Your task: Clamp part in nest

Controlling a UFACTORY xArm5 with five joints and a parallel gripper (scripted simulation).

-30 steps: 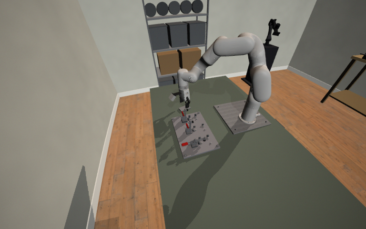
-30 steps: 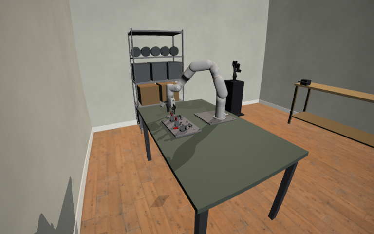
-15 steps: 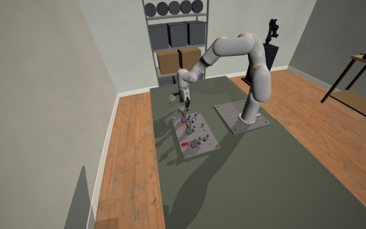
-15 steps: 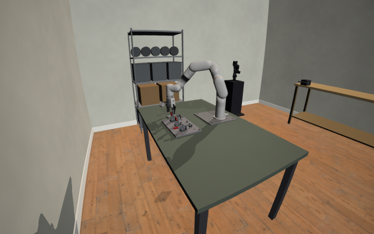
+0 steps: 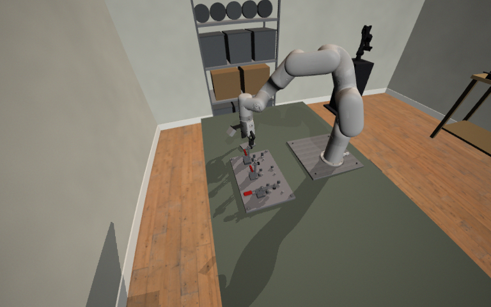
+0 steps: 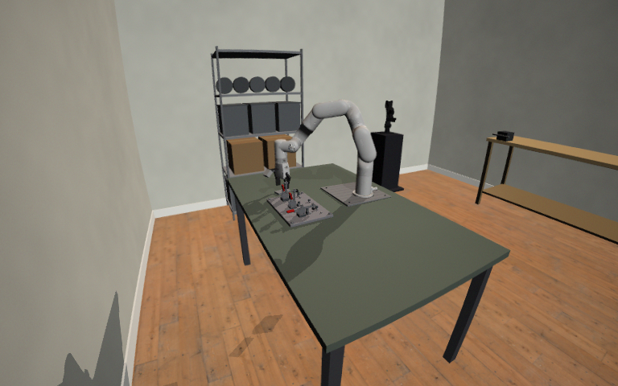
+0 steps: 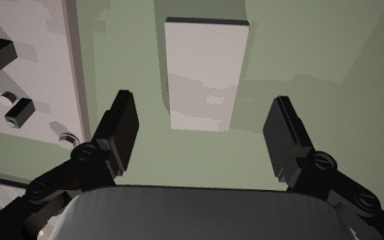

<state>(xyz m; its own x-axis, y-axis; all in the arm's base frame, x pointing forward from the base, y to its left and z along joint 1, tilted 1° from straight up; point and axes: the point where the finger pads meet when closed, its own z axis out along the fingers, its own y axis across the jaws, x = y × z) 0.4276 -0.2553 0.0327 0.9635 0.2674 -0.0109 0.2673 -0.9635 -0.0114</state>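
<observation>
Part lay flat on the green table, just beside the far edge of the fixture, not in a nest. Left to right: shelf rack at the far wall, left of the arm's base. Gripper over the table's far left area, fingers spread wide, released, holding nothing; in the wrist view the part showed between and beyond them. Fixture: far clamp and middle clamp had their red handles raised; near clamp had its handle low, pointing left, bar reaching right. Whether locked, could not tell. Farther right, the arm stood on its base board; beyond it a black pedestal, then a wooden bench at far right.

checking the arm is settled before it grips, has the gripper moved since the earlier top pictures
No visible move: in the top view the gripper hangs at the same spot by the fixture plate's far end.
</observation>
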